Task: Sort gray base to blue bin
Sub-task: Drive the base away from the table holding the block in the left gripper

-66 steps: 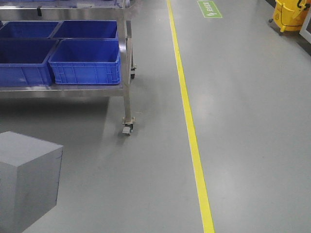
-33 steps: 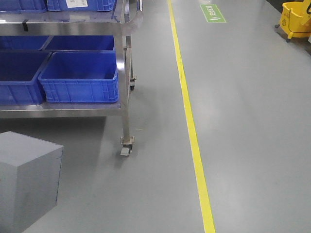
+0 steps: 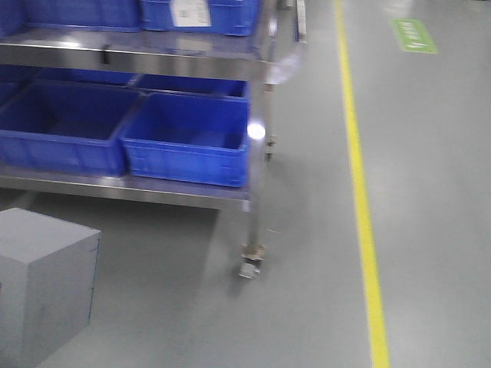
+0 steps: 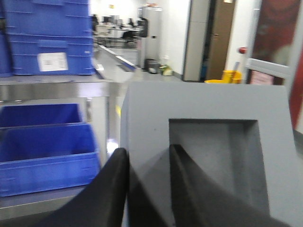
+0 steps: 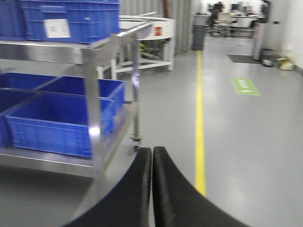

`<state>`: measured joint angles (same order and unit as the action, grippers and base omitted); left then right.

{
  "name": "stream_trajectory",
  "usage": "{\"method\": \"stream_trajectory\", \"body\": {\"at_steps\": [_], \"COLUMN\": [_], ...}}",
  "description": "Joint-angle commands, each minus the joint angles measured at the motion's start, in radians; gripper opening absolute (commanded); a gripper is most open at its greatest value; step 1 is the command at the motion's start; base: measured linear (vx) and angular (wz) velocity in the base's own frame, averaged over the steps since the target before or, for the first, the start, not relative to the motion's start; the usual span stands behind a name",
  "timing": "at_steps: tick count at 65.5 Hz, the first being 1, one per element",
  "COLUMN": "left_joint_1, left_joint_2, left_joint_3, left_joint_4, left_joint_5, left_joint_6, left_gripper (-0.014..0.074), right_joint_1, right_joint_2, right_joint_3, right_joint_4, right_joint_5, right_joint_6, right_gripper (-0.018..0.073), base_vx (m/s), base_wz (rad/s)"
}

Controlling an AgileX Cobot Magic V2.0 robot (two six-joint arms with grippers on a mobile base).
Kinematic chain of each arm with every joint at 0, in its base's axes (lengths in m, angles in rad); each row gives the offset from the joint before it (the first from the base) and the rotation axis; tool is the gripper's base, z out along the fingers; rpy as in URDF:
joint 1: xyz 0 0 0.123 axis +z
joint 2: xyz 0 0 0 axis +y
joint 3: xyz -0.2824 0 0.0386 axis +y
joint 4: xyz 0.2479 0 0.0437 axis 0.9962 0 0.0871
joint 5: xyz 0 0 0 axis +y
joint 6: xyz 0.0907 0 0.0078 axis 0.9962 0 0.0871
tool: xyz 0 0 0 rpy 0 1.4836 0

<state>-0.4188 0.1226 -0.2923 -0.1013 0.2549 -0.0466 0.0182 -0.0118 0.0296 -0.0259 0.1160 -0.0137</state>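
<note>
The gray base [image 4: 203, 156] is a light gray block with a square recess, and it fills the left wrist view. My left gripper [image 4: 147, 150] is shut on it: one finger lies on its outer left side, the other inside the recess, pinching the wall between. The base also shows at the lower left of the front view [image 3: 46, 284], held above the floor. Open blue bins stand on the lower shelf of a steel cart; the nearest blue bin [image 3: 188, 138] is ahead to the left and also shows in the right wrist view [image 5: 57, 125]. My right gripper [image 5: 152, 149] is shut and empty.
The steel cart [image 3: 257, 184] rolls on casters [image 3: 249, 264]; its upper shelf holds blue crates, one with a white label [image 3: 190, 11]. A yellow floor line [image 3: 360, 199] runs along the right. A green floor mark [image 3: 414, 34] lies far right.
In the front view the cart and its bins have shifted right and come closer. The yellow line has moved right. The gray base stays at the same spot in the view, still gripped.
</note>
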Motion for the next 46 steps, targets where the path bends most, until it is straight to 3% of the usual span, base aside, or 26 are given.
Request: {"method": "stream_trajectory", "body": {"at_steps": [1,46], "left_joint_1": [-0.003,-0.003], "left_joint_2": [0.012,0.012], "left_joint_3": [-0.030,-0.030], "left_joint_4": [-0.007,-0.007], "left_joint_5": [-0.114,-0.114], "left_joint_6": [-0.007,-0.007], "left_gripper": [-0.0006,-0.0006], "right_joint_1": [-0.005,-0.005], "right_joint_2": [-0.012,-0.012], "right_joint_3": [0.015,0.015], "right_joint_4": [-0.007,-0.007], "right_joint_5": [-0.077,-0.077], "right_joint_6": [-0.006,-0.006], "right_gripper": [-0.0009,-0.0009], "base_vx": [0.31,0.26], "base_wz": [0.72,0.76]}}
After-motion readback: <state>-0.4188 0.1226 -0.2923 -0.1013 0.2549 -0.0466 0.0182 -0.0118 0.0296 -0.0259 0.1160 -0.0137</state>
